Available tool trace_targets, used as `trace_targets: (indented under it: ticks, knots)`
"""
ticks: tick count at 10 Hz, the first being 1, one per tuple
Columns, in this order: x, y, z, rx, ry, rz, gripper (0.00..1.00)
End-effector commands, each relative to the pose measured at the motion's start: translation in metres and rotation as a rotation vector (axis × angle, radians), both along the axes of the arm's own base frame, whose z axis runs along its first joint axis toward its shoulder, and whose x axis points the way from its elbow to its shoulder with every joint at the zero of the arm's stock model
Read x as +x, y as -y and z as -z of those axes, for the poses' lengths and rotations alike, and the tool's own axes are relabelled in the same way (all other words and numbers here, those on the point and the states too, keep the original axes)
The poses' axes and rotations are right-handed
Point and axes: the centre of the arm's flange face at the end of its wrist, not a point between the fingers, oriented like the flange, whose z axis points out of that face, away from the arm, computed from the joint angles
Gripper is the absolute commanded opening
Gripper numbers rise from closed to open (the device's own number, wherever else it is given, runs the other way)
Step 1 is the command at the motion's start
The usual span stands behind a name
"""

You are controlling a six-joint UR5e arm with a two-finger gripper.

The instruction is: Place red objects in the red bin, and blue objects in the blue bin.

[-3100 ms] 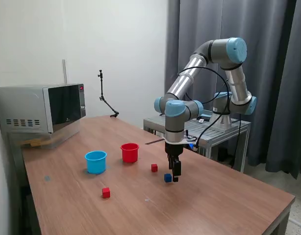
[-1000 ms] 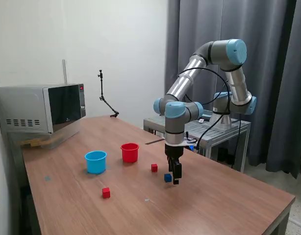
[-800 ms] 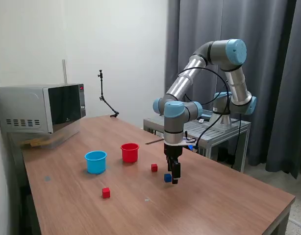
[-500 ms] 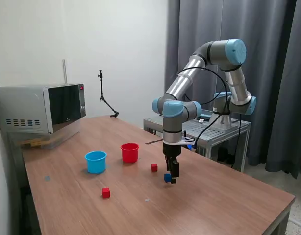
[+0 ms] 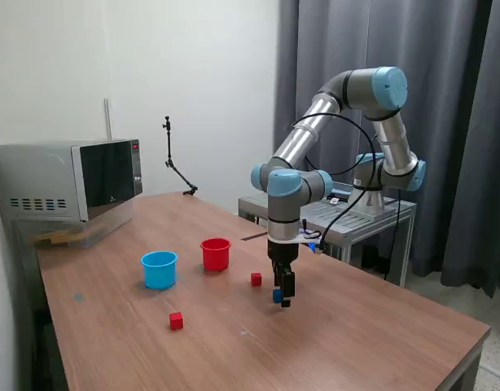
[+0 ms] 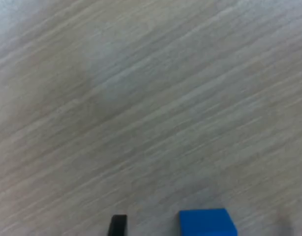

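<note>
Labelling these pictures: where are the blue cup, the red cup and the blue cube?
blue cup [image 5: 159, 275], exterior view, front wall.
red cup [image 5: 216, 257], exterior view, front wall.
blue cube [image 6: 207, 222], wrist view, top face.

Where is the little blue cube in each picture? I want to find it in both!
Exterior view: the blue cube is at the gripper, low in the middle, to the exterior view's right of the red cup.
Wrist view: the blue cube shows at the picture's edge, over blurry wood.
Shared landmark: the wooden table, also.
</note>
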Motion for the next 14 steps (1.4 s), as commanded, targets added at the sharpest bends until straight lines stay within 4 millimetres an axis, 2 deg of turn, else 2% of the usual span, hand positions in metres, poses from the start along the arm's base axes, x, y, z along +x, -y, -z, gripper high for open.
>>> trace_targets:
  ticks: [1,6,7,14]
  knots:
    - [-0.0006,0.0006,0.0001,0.0,-0.001,-0.001,1.0]
    - [0.0005,0.0027,0.0007,0.0,0.001,-0.004,1.0]
    - [0.0007,0.0037,0.0007,0.0,0.001,-0.006,0.0]
    - [0.0005,0.0047,0.0001,0.001,-0.001,-0.007,0.0]
